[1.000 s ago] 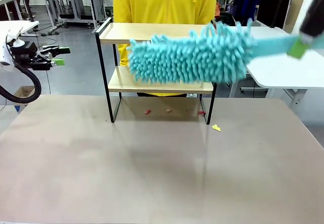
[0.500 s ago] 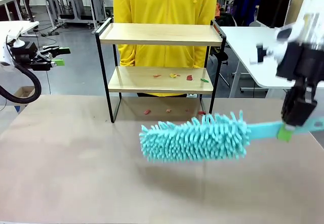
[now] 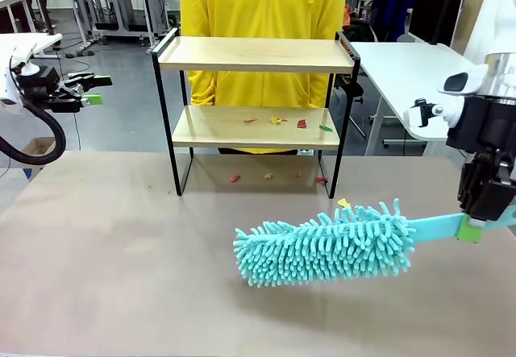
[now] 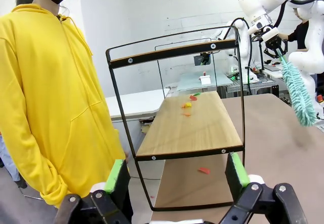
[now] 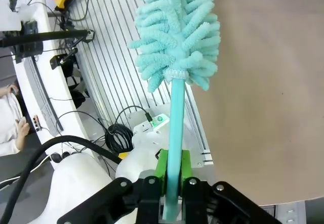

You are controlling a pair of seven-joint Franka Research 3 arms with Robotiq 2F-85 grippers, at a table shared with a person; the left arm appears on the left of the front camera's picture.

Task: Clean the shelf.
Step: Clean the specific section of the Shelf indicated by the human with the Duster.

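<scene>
The shelf (image 3: pixel 250 53) stands at the table's far side, with two light wooden boards in a thin black frame; small coloured scraps (image 3: pixel 278 120) lie on its lower board. My right gripper (image 3: pixel 472 230) at the right is shut on the handle of a turquoise fluffy duster (image 3: pixel 326 246), whose head hangs low over the table in front of the shelf. In the right wrist view the handle (image 5: pixel 174 133) runs up between the green pads (image 5: pixel 161 166). My left gripper (image 3: pixel 90 89) hovers open at the far left, off the table; its wrist view faces the shelf (image 4: pixel 190 128) end-on.
A person in a yellow hoodie (image 3: pixel 262 2) stands right behind the shelf. Scraps (image 3: pixel 235 178) lie on the table under the shelf, and a yellow one (image 3: pixel 344 204) sits by its right leg. A white table (image 3: pixel 407 71) stands to the right.
The duster has swung down from in front of the shelf's boards to low over the table, drifting slightly right. My left arm has not moved.
</scene>
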